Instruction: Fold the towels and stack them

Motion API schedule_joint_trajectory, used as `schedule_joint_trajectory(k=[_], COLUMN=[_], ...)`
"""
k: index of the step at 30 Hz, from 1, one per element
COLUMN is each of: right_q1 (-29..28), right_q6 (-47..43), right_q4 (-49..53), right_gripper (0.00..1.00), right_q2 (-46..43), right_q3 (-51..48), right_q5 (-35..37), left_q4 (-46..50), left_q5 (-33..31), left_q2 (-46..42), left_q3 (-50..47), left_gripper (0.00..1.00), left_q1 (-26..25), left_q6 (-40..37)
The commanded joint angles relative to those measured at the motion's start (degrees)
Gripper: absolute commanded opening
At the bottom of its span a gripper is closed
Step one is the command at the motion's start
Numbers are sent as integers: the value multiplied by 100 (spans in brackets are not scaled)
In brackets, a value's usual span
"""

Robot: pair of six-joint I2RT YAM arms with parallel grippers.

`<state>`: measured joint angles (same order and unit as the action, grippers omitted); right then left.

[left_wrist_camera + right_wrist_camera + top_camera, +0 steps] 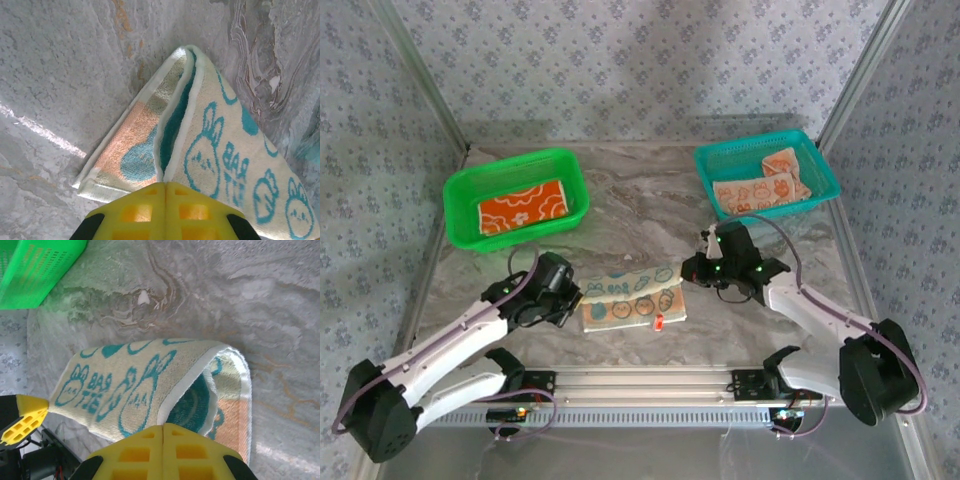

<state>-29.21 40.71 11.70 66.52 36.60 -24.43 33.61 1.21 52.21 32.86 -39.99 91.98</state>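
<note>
Soft folded cloth towel [633, 300]: cream, teal bunny faces
Flat cloth towel [522, 208]: orange, white flowers
Smooth tabletop [640, 200]: grey marble

Left arm [450, 340] and right arm [820, 310] reached forward from their bases, elbows out to the sides and low, wrists turned inward so that they faced each other. The left gripper [577, 297] had its yellow fingertips [145, 200] pressed flat together, pinching one end of the towel [632, 297]. The right gripper [688, 270] was likewise closed, pads [185, 442] meeting on the opposite end.
</note>
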Motion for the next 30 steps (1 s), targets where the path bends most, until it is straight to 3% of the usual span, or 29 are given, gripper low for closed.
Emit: schedule_joint_trajectory(k=[1,12,30], right_q1=[-146,-296,-392], right_q6=[141,244,349], right_q4=[245,5,562], right_gripper=[0,0,0], right_q2=[-113,-261,-954], right_q3=[-209,-929,-903], right_q5=[100,271,454], left_q4=[182,-270,325], left_q5=[-85,-139,-321], left_q2=[-64,-64,-605], left_q3=[-59,-684,-219], left_gripper=[0,0,0], left_q1=[-125,-488,-754], left_q6=[17,339,442])
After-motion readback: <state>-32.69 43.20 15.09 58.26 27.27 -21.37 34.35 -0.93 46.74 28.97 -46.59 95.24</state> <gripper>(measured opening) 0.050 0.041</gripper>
